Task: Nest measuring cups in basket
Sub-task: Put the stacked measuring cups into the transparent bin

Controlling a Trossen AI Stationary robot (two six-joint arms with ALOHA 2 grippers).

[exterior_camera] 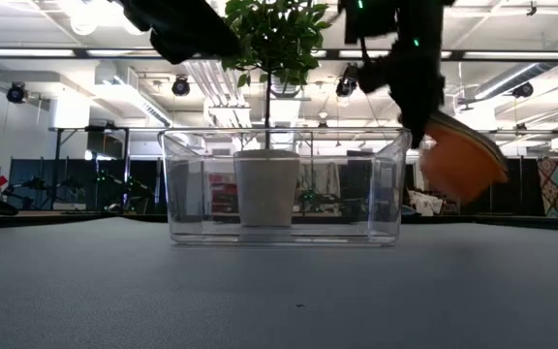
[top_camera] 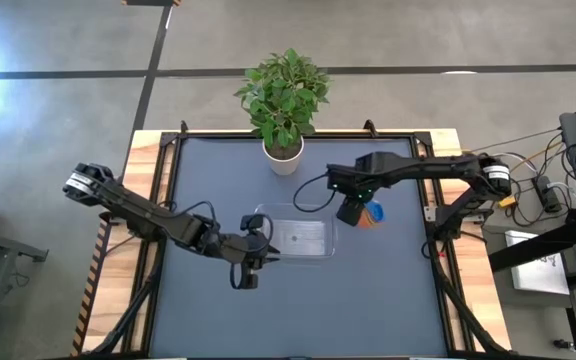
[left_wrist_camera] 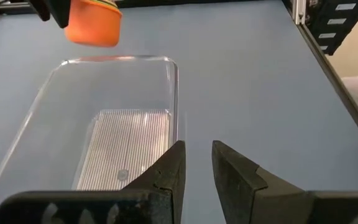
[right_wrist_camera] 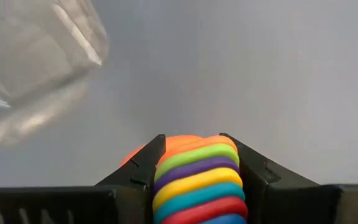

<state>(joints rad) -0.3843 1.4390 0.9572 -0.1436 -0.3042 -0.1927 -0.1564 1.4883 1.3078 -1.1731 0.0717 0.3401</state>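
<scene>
Stacked flat plastic handles (right_wrist_camera: pixel 199 180), banded orange, green, purple, yellow, teal, red and blue, are sitting clamped between the right gripper (right_wrist_camera: pixel 197 163) fingers. Their nested orange-outside measuring cups (exterior_camera: pixel 461 155) are hanging tilted above the table, just beside the clear rectangular plastic basket (top_camera: pixel 303 238). Light, stiff and slick, they are probably best pinched by these handles. The innermost blue bowl is visible. Left gripper (left_wrist_camera: pixel 197 165), nearly closed and empty, is waiting at the basket's opposite end.
</scene>
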